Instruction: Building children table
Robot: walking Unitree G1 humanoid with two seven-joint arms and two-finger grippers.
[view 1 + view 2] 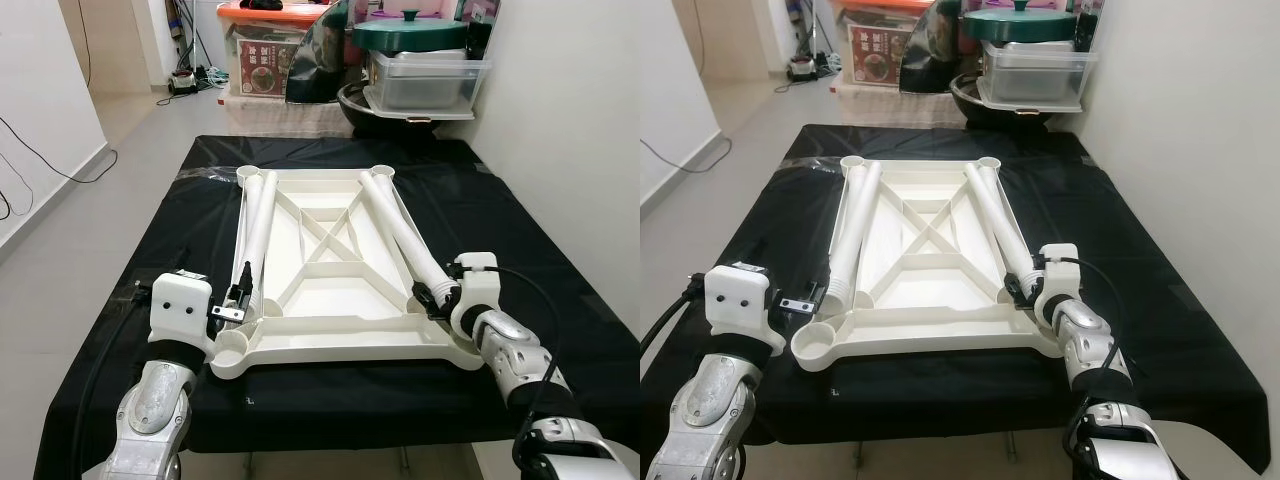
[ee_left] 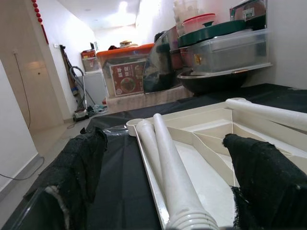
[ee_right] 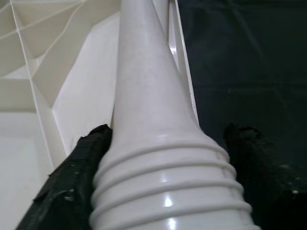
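While right pincer straddles a table leg (image 1: 410, 235) lying on the upturned tabletop (image 1: 330, 345), spread, I judge right pincer (image 1: 432, 300) must pinch next; left pincer (image 1: 238, 296) waits.

black sheet (image 1: 560, 250) – storage boxes (image 1: 425, 75), green lid (image 1: 408, 33) behind

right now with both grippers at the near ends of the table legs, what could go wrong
1. The right gripper has its fingers either side of the threaded end of a white plastic table leg; the smooth tapered tube could slip or roll on lifting.
2. The left gripper hovers near two loose white legs lying together, so it might catch both or knock one aside.
3. The upturned white plastic tabletop lies on slick black sheeting and could slide when pushed.
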